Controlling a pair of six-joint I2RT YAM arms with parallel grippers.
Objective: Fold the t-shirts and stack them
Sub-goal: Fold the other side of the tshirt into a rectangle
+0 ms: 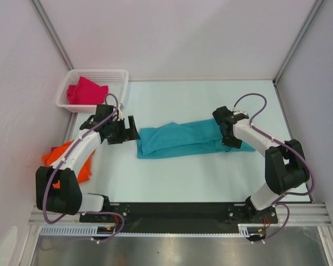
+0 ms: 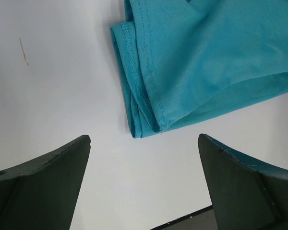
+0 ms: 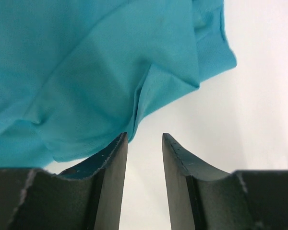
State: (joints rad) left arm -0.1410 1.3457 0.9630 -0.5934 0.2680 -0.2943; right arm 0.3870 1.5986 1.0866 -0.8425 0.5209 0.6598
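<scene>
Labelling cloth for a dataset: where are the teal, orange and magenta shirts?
teal shirt [image 1: 177,141], top view, middle of the cloth.
orange shirt [image 1: 87,168], top view, its lower right part.
magenta shirt [image 1: 86,91], top view, its middle.

orange shirt [image 1: 84,169]: middle hidden under left arm [image 1: 77,148] | teal shirt [image 1: 177,139]: right end covered by right end effector [image 1: 229,138]; cut by top and right edges in left wrist view, top and left edges in right wrist view | magenta shirt [image 1: 86,91]: near edge behind basket [image 1: 100,72] wall
</scene>
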